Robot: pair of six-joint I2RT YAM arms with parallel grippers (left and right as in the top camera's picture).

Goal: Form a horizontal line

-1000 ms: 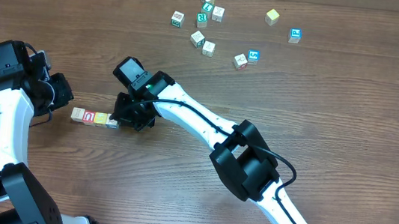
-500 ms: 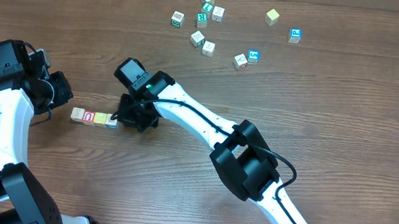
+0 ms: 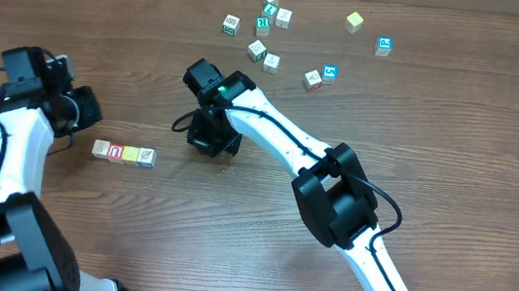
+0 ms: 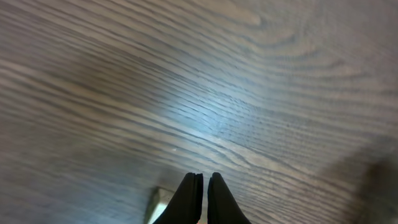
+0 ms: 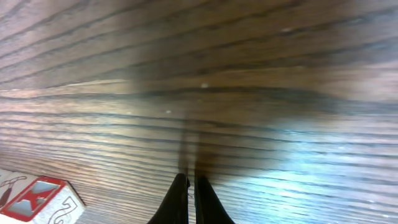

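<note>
As the cube row (image 3: 123, 153) lies free, the left gripper (image 4: 202, 178) and right gripper (image 5: 189, 180) stand apart beside it. Both are narrow and empty.

right pincer (image 5: 191, 198) tips pressed together, blurred wooden table (image 5: 267, 93), seemingly a red-marked cube (image 5: 38, 200) lower left

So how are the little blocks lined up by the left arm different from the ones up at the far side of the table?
The horizontal line has four cubes touching in a straight row; the scattered cubes are more numerous, mostly apart and turned at odd angles. The horizontal line lies near the left gripper; the scattered cubes lie beyond the right gripper. Both are small printed cubes.
</note>
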